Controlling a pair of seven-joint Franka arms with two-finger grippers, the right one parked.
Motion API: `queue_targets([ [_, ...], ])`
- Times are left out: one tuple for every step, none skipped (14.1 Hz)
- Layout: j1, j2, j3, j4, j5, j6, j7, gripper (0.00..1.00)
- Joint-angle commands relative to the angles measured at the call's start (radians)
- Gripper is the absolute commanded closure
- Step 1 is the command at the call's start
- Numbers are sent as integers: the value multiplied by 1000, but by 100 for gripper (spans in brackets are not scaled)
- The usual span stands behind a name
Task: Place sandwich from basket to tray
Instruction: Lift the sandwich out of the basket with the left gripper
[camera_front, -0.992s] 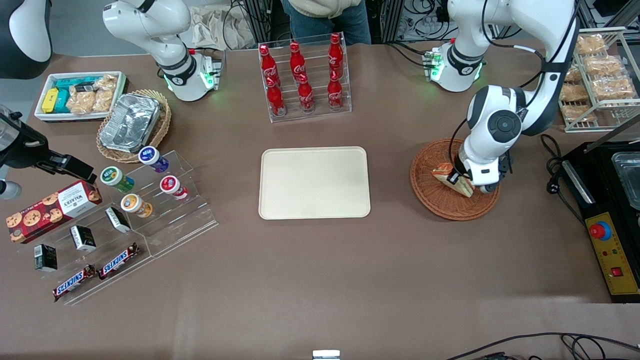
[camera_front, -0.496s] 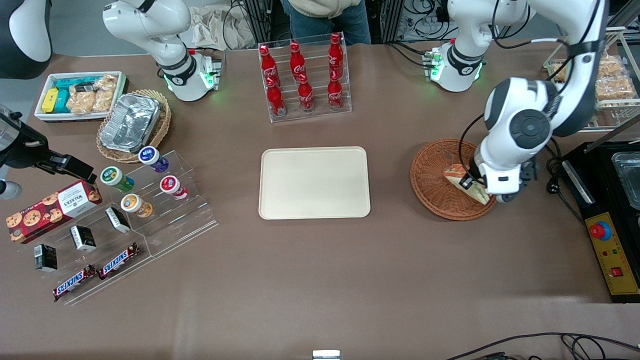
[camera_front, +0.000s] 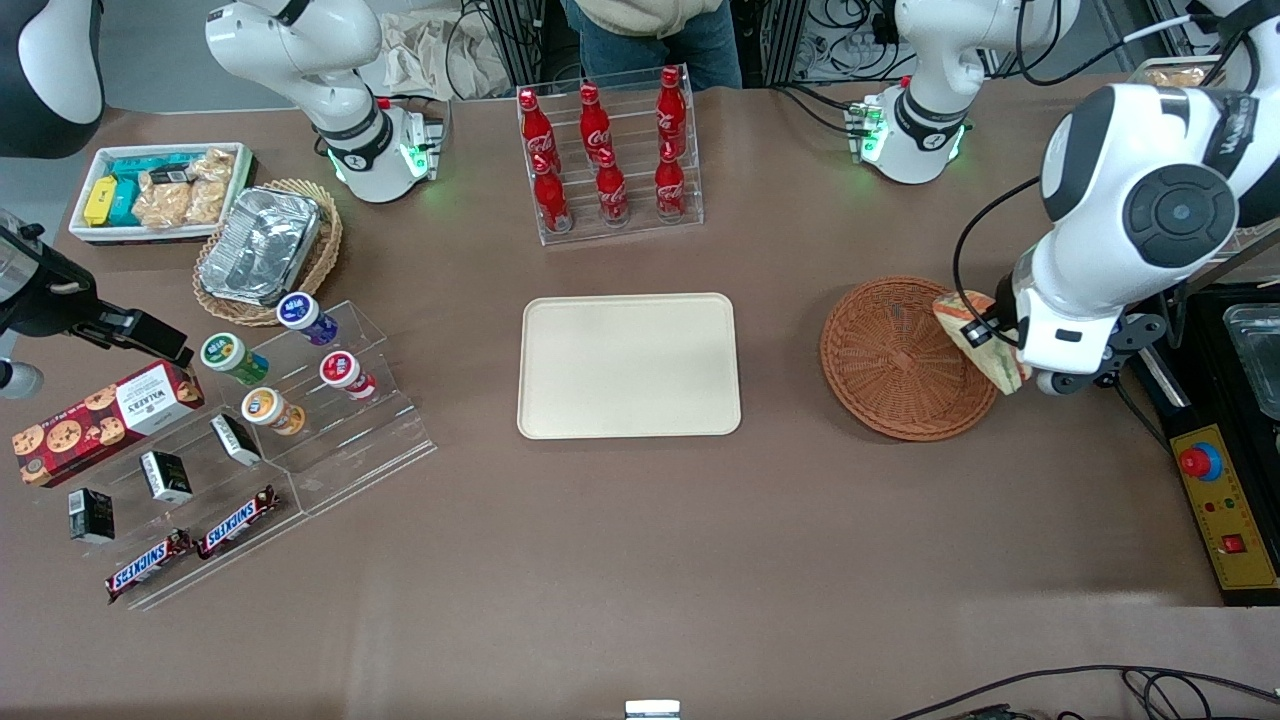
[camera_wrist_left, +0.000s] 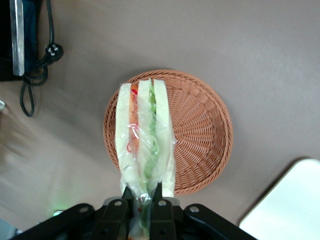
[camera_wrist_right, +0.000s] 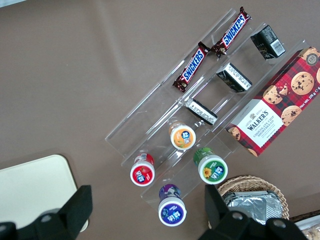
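Tray (camera_front: 629, 365): I see it flat near the middle of the table, with nothing on it. It lies toward the parked arm's end from the basket, well apart from it. In the left wrist view only one pale corner (camera_wrist_left: 287, 210) shows.

Basket (camera_front: 900, 357): the round reddish-brown wicker basket holds nothing now. From the wrist camera its whole woven floor (camera_wrist_left: 200, 130) is bare under the sandwich.

Sandwich (camera_front: 978, 340): it is out of the basket and in the air, over the basket's rim on the working arm's side. In the wrist view (camera_wrist_left: 144, 142) I see the wrapped wedge with pale bread and its red, orange and green layers, hanging above the basket and not touching it.

Gripper (camera_front: 1000, 345): it hangs above the basket's edge. Its two fingers (camera_wrist_left: 157, 192) pinch the middle of the sandwich between them.

Done so far: the grasp and the lift look finished to me, since the sandwich hangs free of the wicker.

Left to do: I judge that the carry across the open table toward the tray, the lowering and the release all remain.

Risk: the grip is around the middle of a soft wrapped wedge, so it may swing or slip on the way.
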Motion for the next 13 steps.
queue_targets([
  [-2,-24,-7,17,-14,-68,122,100],
  [-10,-29,-13,17,-19,-69,128,100],
  [-19,-29,-30,17,-21,-66,121,100],
  [-21,-26,-54,18,-28,-58,114,100],
  [-22,-20,-82,17,-31,-56,110,100],
  [-25,-6,-114,20,-31,-55,102,100],
  [-30,8,-139,36,-31,-52,78,100],
  [-33,21,-168,40,-31,-44,55,100],
  [-56,31,-194,35,-24,-20,30,100],
  [-82,38,-194,32,-21,21,15,100],
  [-105,44,-196,23,-25,48,13,100],
  [-125,58,-197,20,-33,68,12,100],
  [-134,75,-200,20,-39,85,-4,100],
])
